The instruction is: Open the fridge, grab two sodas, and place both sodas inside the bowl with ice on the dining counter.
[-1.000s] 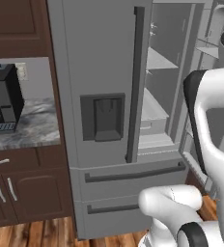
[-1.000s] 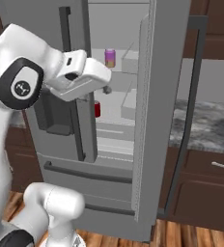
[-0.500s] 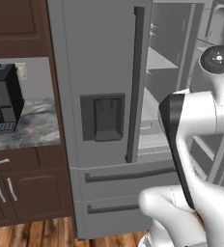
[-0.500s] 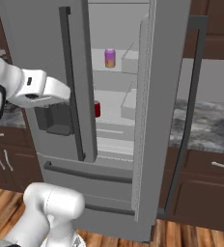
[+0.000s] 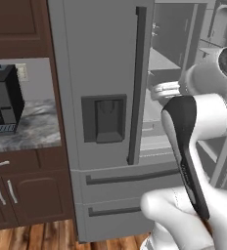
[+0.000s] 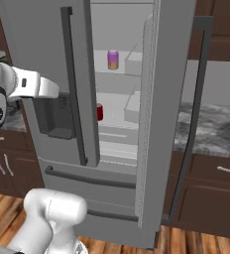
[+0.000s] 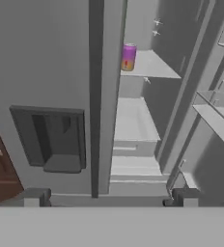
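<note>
Now the arm has swung toward the opened fridge [image 6: 151, 99], its end effector [image 7: 109, 197] wide open and empty, purple soda [image 7: 128, 57] at twelve o'clock.

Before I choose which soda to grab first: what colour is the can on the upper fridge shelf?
Purple, with a pale top: upper can, clearest in the right base view.

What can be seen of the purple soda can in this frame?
The purple soda can is a small cylinder with a purple body, an orange-yellow band low on its side and a pale top. It stands upright on an upper shelf inside the open fridge, near the shelf's front left edge, alone and touched by nothing. A red can sits on a lower shelf.
</note>
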